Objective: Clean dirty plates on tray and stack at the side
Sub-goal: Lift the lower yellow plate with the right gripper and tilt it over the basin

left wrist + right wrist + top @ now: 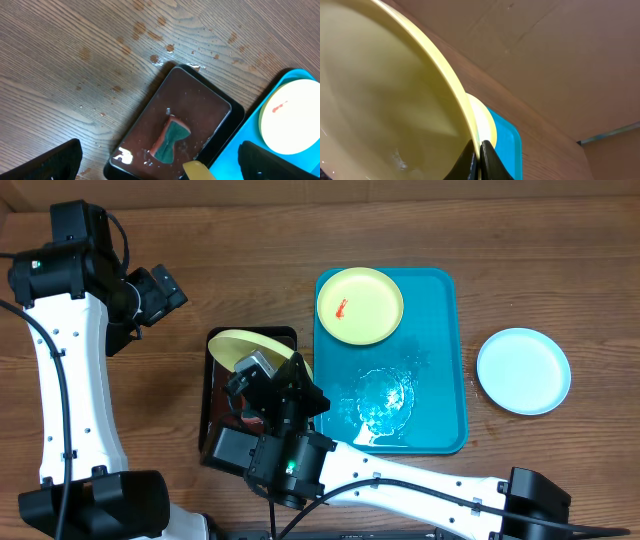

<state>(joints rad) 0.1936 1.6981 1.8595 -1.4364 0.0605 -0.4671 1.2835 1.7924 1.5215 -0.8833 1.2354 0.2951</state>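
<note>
My right gripper [292, 383] is shut on the rim of a pale yellow-green plate [245, 346] and holds it tilted over the dark tray. In the right wrist view the jaws [479, 156] pinch that plate's edge [385, 95]. A second yellow-green plate [360, 305] with a red smear lies at the far end of the turquoise tray [445, 360]. It also shows in the left wrist view [295, 120]. A pale blue-white plate [523, 370] lies on the table right of the tray. My left gripper [163, 290] is open and empty, up and to the left of the dark tray.
A dark brown-black tray [214, 385] sits left of the turquoise tray, wet inside, with a green and orange sponge [171, 143] in it. A wet, sudsy patch [385, 400] lies on the turquoise tray's near half. Small stains dot the wood [155, 59].
</note>
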